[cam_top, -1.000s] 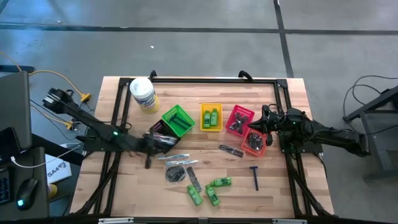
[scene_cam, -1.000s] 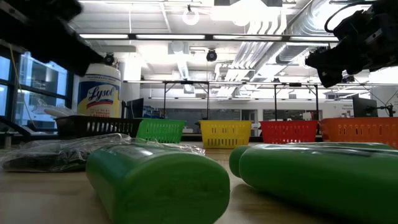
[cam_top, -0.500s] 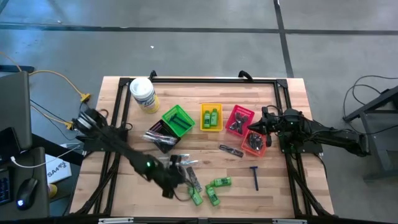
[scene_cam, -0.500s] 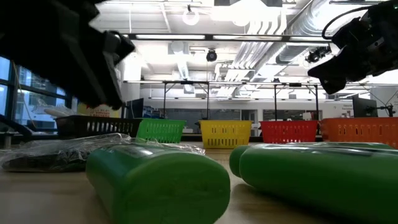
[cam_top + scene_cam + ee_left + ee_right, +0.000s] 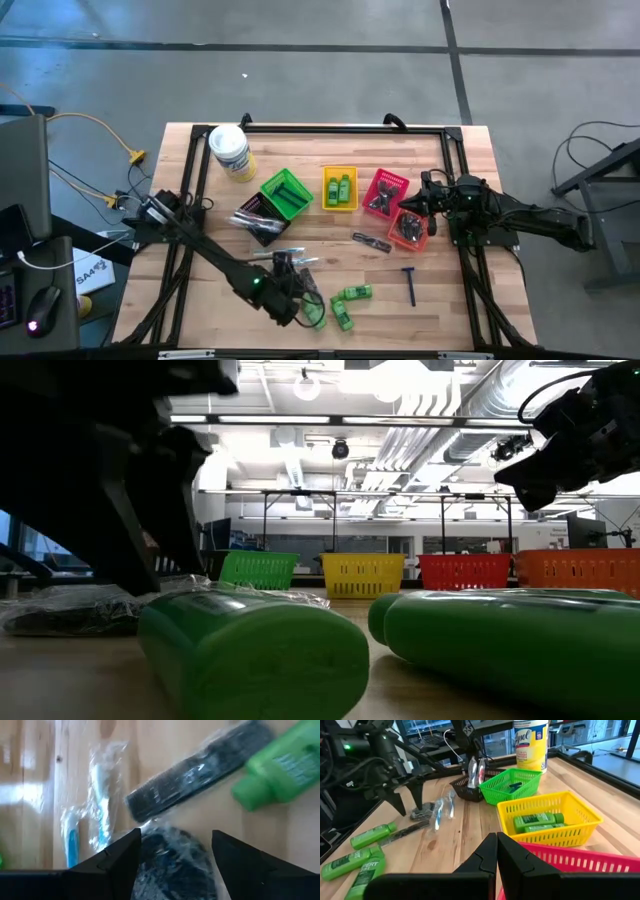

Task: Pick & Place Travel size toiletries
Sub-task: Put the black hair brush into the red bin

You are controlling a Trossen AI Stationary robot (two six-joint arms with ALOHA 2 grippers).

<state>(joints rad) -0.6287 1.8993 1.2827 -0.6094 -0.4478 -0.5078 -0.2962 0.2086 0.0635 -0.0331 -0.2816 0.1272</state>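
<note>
The left gripper [image 5: 175, 851] hangs with its fingers spread wide over a round dark packet [image 5: 172, 862] lying on the table [image 5: 200, 310], with a wrapped comb [image 5: 200, 772], a clear-wrapped stick [image 5: 97, 810] and a green bottle [image 5: 282, 762] just beside it. Risk: closing here could pinch only loose wrap or snag the comb, so the packet slips free. The right gripper [image 5: 496, 851], fingers pressed together and empty, waits by the red basket [image 5: 385, 190].

Coloured baskets [image 5: 340, 188] and wipes tub [image 5: 231, 152] on table [image 5: 450, 310]
</note>
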